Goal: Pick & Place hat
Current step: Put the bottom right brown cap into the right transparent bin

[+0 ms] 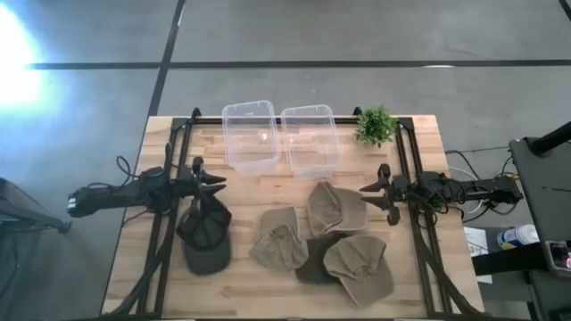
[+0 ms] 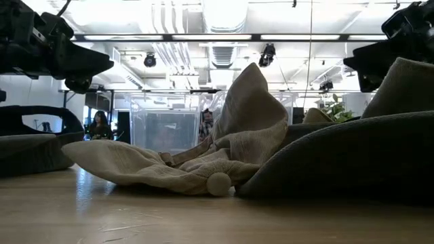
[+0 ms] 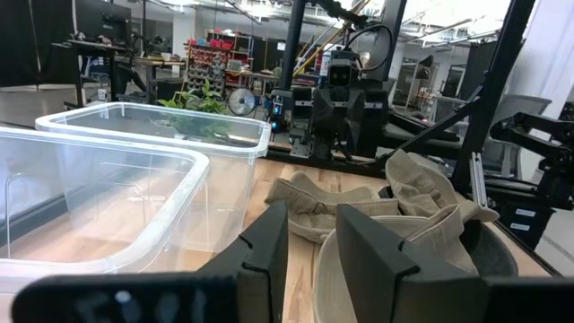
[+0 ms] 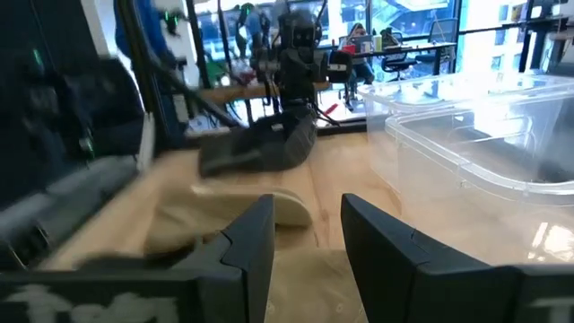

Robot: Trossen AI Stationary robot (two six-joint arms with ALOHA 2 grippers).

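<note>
Tan hats heaped between two waiting arms

In the low view a dark hat (image 2: 339, 159) fills the right foreground, with a crumpled tan hat (image 2: 224, 146) just left of it. From above, the tan hat (image 1: 335, 208) nearest the right gripper (image 1: 385, 193) is seen just beside its parted fingers, on the side toward the bins (image 1: 279, 135); the left gripper (image 1: 207, 185), fingers also apart, is poised over a separate dark cap (image 1: 204, 234). Only the high view shows which arm is nearer; the wooden surface (image 1: 241, 285) carries all.

table (image 1: 419, 152): matt wood | bins (image 1: 249, 134): clear glossy plastic | hats (image 1: 278, 239): soft matt cloth
</note>
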